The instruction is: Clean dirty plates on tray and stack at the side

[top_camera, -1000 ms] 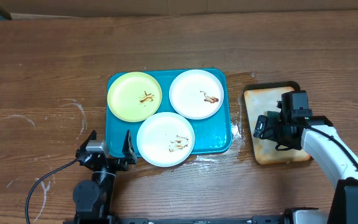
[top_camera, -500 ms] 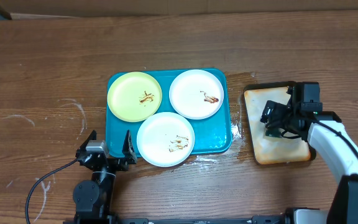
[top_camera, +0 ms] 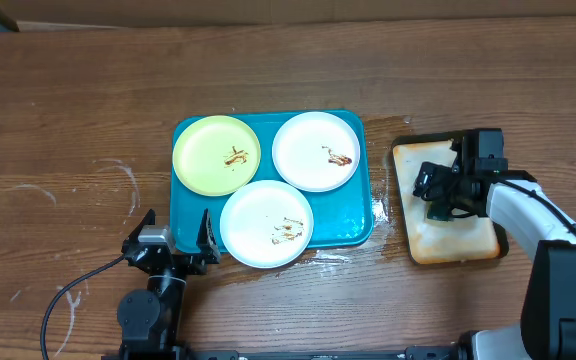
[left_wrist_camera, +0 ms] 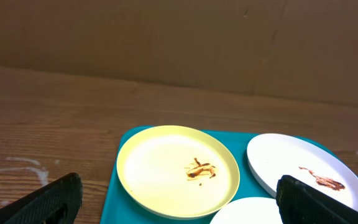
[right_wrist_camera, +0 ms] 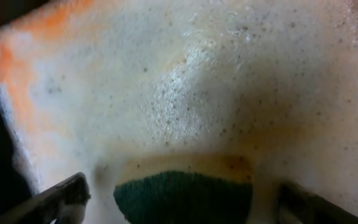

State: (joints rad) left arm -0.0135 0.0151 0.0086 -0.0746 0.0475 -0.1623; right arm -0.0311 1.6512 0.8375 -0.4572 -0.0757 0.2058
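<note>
The tabletop [top_camera: 68, 100] carries the teal tray [top_camera: 346, 218] at its middle, and a smaller tan tray [top_camera: 453, 242] lies close by to the right, its surface covered in soapy foam [right_wrist_camera: 185, 93].

All three plates sit inside the teal tray. The yellow plate [top_camera: 216, 155] is far left, one white plate [top_camera: 316, 150] is far right, and the other white plate [top_camera: 266, 223] is near, overlapping the tray's near rim. Each shows a brown smear, so I judge that no cleaning or stacking is done yet.

My left end effector [top_camera: 176, 232] rests just beside the tray's near-left corner, jaws wide and empty.

My right end effector [top_camera: 436, 195] hangs over the tan tray. From the wrist, its fingers [right_wrist_camera: 64, 196] stand wide on either side of the green sponge [right_wrist_camera: 182, 196], with a gap each side, so nothing is gripped.

The step in hand looks like picking up the sponge. To do it well I would:
- keep the sponge centred between the fingers
- go low enough to catch its body, not just the top edge
- close gently, since wet foam makes it slippery
- lift straight up so suds drip back into the tan tray rather than across the tabletop
</note>
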